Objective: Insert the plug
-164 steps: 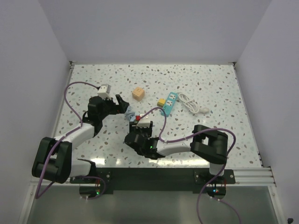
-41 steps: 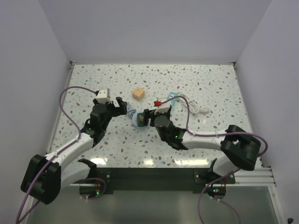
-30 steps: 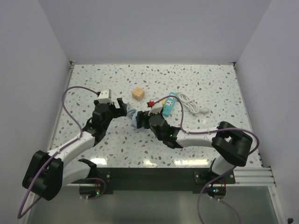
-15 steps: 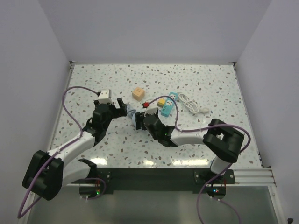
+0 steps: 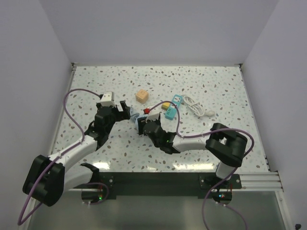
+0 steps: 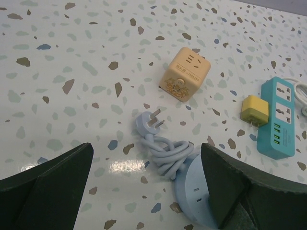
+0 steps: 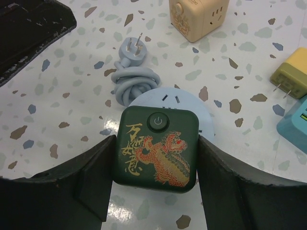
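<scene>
Gripping the plug (image 7: 156, 148) by its two flanks, my right gripper (image 7: 156, 140) holds the dark green cube, dragon print and power button facing up, directly over the pale blue round socket hub (image 7: 184, 106) near the middle of the speckled table (image 5: 96, 81). The fingers (image 7: 91, 177) stand about half apart, their pads flat against the cube's sides with no gap that the wrist view shows, so I read this as a firm hold on it. The prongs are on the hidden underside (I cannot tell whether they are already in the hub's slots or only resting above them). My left gripper (image 6: 145, 158) hangs just beside the hub, spread to its full width and holding nothing; the hub's own coiled cord (image 6: 165, 153) lies on the table between its fingers. The tan cube (image 7: 199, 17), the small yellow block (image 7: 290, 79) and the teal power strip (image 7: 295, 127) lie apart at the far side and play no part. I judge the step in hand to be the insertion itself: plug in hand, socket beneath. The next move calls for a straight push down with the cube kept level, so the prongs meet their slots squarely. Since the hub looks light and lies loose on the table, it may slide or tip, and my free left hand is well placed to steady it.
</scene>
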Motion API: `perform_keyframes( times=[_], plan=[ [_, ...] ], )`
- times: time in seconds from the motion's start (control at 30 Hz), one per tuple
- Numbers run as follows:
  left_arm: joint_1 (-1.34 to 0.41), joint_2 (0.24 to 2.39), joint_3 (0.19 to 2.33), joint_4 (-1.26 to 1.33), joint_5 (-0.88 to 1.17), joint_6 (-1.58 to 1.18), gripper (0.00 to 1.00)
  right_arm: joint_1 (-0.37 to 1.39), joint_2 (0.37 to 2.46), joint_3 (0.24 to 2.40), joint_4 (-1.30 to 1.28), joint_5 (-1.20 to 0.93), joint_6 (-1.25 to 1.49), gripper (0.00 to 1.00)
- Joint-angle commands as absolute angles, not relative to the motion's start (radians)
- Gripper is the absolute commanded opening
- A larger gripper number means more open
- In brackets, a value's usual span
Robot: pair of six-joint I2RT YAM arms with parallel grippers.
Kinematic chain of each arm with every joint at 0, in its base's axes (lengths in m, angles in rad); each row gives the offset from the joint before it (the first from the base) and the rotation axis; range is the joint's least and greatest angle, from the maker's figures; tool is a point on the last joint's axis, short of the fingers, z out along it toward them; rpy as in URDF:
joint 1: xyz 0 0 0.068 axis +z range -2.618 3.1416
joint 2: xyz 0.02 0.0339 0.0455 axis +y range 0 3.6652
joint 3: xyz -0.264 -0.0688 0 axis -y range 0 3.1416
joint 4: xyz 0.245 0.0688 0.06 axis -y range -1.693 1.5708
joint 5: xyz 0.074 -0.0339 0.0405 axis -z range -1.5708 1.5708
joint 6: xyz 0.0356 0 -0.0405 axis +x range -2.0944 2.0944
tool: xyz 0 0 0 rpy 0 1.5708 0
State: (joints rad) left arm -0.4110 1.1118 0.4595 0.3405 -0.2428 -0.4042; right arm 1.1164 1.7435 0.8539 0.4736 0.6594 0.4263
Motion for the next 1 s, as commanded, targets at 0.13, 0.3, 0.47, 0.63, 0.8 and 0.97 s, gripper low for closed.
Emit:
perform_keyframes(
  times=[0.13, 0.3, 0.47, 0.63, 0.8, 0.97],
  plan=[
    [-0.407, 1.086, 0.451, 0.353, -0.249, -0.4, 1.0, 1.138, 1.784, 0.85, 0.492, 0.744, 0.445, 0.08],
    [-0.408, 1.077, 0.445, 0.354, -0.253, -0.402, 1.0, 1.146, 1.807, 0.847, 0.492, 0.775, 0.463, 0.0],
    [-0.408, 1.069, 0.443, 0.354, -0.255, -0.4, 1.0, 1.16, 1.835, 0.818, 0.532, 0.798, 0.474, 0.0],
    [-0.408, 1.063, 0.44, 0.354, -0.259, -0.4, 1.0, 1.17, 1.827, 0.778, 0.557, 0.815, 0.485, 0.0],
    [-0.408, 1.055, 0.437, 0.353, -0.264, -0.4, 1.0, 1.19, 1.815, 0.739, 0.563, 0.831, 0.492, 0.0],
    [-0.408, 1.054, 0.439, 0.35, -0.267, -0.4, 1.0, 1.203, 1.861, 0.741, 0.561, 0.83, 0.5, 0.0]
  ],
)
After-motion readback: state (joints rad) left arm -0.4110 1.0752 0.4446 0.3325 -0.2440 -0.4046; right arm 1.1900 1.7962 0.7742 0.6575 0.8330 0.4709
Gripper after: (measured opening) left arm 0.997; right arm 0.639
